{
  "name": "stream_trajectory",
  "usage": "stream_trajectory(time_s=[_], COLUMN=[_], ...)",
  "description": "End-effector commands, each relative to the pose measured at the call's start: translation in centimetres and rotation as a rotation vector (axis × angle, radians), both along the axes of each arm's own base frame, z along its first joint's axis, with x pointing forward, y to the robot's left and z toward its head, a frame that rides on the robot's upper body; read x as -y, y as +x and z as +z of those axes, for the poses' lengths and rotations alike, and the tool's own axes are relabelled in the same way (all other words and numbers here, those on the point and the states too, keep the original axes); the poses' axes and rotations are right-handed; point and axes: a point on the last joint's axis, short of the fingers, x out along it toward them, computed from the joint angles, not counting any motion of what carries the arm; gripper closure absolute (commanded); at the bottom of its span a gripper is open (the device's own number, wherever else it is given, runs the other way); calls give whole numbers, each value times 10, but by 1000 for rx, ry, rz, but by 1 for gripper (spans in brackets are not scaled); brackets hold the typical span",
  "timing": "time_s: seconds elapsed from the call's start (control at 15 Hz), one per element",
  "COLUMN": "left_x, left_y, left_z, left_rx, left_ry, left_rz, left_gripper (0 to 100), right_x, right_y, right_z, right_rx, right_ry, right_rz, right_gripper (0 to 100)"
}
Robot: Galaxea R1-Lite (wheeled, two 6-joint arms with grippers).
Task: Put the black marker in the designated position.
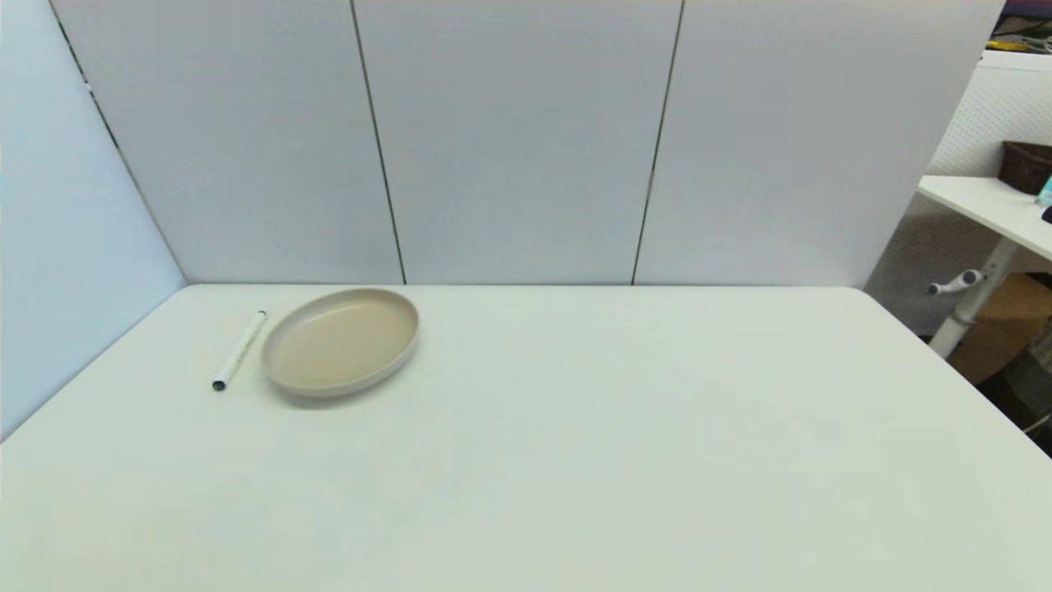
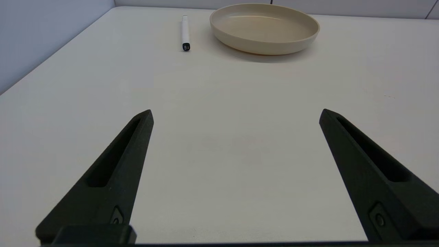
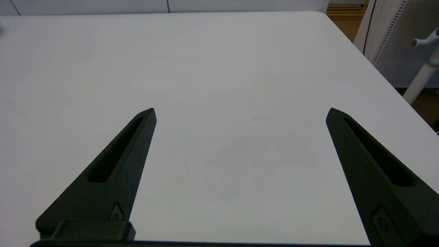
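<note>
1. While nothing is gripping it, the black marker (image 1: 240, 350) is lying flat near the tabletop's (image 1: 575, 460) far left corner, just beside the beige plate (image 1: 340, 340) but apart from it.
2. Nearer the front edge, the left gripper (image 2: 236, 115) is hovering with fingers spread wide, well short of the marker.
3. Over bare tabletop toward the right edge, the right gripper (image 3: 240, 113) is waiting, equally wide.
4. I'd be straddling the barrel's middle crosswise, avoiding the plate's rim.
</note>
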Motion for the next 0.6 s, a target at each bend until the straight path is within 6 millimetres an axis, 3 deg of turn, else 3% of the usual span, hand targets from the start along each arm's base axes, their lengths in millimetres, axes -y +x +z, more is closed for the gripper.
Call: stream_trajectory(time_s=[0.07,0.6], left_x=[0,0], left_y=[0,0], left_z=[0,0], left_rx=[-2,-2], left_ry=[0,0], left_rz=[0,0], left_gripper=[0,0], right_x=[0,0], right_y=[0,0], right_z=[0,0], right_rx=[0,0], right_ry=[0,-4], right_rz=[1,1], right_gripper=[0,0])
